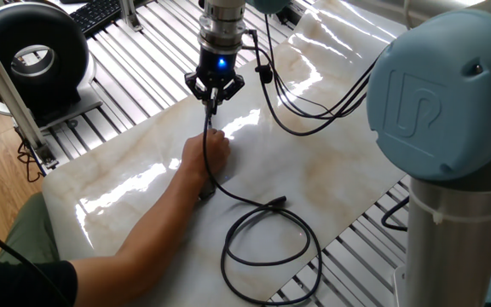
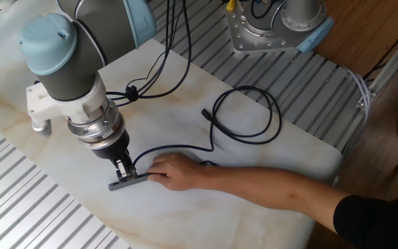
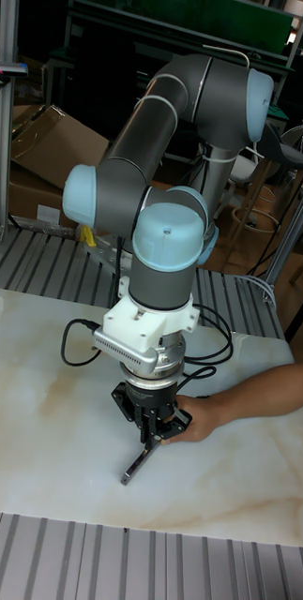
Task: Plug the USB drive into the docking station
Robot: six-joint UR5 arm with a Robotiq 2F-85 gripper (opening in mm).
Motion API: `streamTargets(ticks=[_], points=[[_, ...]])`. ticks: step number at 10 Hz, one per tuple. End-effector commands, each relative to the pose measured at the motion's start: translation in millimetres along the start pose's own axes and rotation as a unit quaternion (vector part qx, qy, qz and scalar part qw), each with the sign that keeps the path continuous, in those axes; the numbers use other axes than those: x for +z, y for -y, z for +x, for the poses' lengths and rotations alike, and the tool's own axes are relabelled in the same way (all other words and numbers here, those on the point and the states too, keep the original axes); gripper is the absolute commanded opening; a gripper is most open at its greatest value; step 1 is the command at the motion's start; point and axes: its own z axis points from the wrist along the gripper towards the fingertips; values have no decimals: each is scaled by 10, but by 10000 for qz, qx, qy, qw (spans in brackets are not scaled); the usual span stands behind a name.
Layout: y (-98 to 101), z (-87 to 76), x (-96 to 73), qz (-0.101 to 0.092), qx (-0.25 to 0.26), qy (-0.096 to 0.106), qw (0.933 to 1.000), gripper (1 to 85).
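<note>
My gripper (image 2: 122, 168) points straight down near the marble slab's edge, shut on the small black USB drive (image 2: 125, 173). The drive's tip meets the top of the docking station (image 2: 133, 180), a slim grey bar lying flat on the slab. A person's hand (image 2: 172, 170) holds the bar's other end. The drive's thin black cable (image 2: 251, 137) runs past the hand into a loop. In the tall fixed view the gripper (image 3: 148, 429) stands over the bar (image 3: 132, 469), with the hand (image 3: 204, 413) beside it. In one fixed view the gripper (image 1: 213, 102) hangs just above the hand (image 1: 209, 150), which hides the bar.
The person's forearm (image 2: 268, 185) crosses the slab from the right. A black ring-shaped device (image 1: 32, 47) and a keyboard (image 1: 99, 13) stand beyond the slab. The arm's base (image 2: 275, 24) sits at the back. Slatted aluminium table (image 2: 40, 214) surrounds the marble.
</note>
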Motion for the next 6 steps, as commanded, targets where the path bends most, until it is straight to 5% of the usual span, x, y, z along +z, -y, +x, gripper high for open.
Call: streamTargets(ticks=[1, 4, 6], points=[[-12, -11, -12, -47, 13, -36, 10000, 13], [-127, -35, 28, -125, 35, 140, 9998, 13], [-74, -36, -77, -327, -15, -60, 9994, 13]])
